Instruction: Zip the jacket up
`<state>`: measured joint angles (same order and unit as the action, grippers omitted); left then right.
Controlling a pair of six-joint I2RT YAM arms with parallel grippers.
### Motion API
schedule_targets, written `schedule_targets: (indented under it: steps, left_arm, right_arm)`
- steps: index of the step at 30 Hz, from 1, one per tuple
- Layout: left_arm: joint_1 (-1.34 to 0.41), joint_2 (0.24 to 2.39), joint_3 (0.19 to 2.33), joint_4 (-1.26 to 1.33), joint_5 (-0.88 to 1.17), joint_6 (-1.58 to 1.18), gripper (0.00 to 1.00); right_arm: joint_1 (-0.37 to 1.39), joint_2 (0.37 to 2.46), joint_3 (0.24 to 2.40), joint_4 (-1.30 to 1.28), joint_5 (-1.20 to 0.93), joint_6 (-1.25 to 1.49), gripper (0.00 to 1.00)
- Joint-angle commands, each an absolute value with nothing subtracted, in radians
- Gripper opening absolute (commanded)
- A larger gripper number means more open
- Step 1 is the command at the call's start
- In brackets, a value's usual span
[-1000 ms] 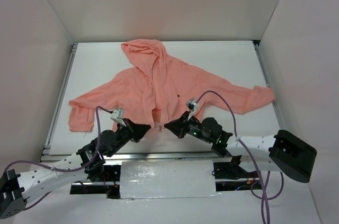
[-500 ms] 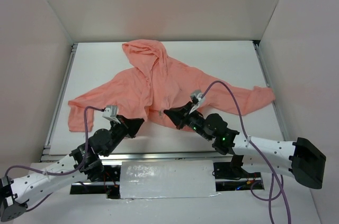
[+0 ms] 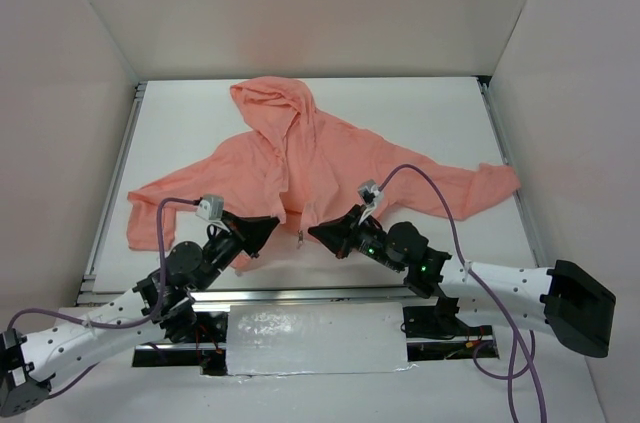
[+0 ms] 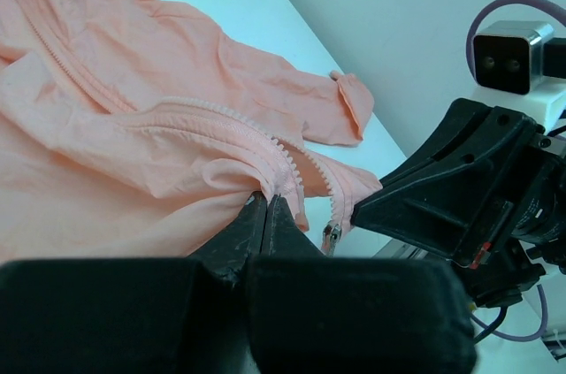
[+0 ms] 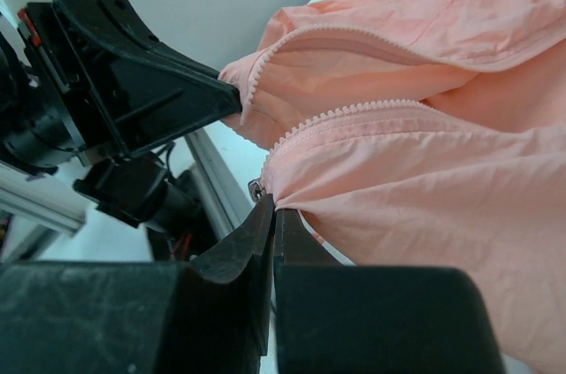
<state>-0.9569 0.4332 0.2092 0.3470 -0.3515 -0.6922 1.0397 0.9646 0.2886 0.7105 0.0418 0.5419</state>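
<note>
Jacket point(image 3: 300, 158) spread flat. Left gripper point(image 4: 265, 204) pinches jacket's near hem, fingers clamped on fabric. Right gripper point(image 5: 272, 208) likewise clamps hem opposite. Zipper pull point(image 4: 331, 234) dangles between.

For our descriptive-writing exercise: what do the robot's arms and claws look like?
The left arm and right arm have white hole-dotted links and black joints. The left claw and right claw are black wedges tapering to points. A purple cable loops to a small grey camera on each wrist. Green lights glow on the right arm.
</note>
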Motion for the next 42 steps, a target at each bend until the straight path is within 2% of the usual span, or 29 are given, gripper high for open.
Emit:
schedule_targets:
  steps: [1, 20, 42]
  left_arm:
    - [-0.956, 0.469, 0.212, 0.479, -0.319, -0.669, 0.0]
    - [-0.954, 0.56, 0.124, 0.678, -0.33, -0.721, 0.0]
    - [-0.956, 0.569, 0.12, 0.686, -0.359, -0.723, 0.0]
  right_arm:
    - [1.039, 0.976, 0.307, 0.752, 0.046, 0.664, 0.0]
    - [1.042, 1.101, 0.279, 0.905, 0.127, 0.887, 0.0]
    - [1.054, 1.138, 0.279, 0.923, 0.164, 0.902, 0.0]
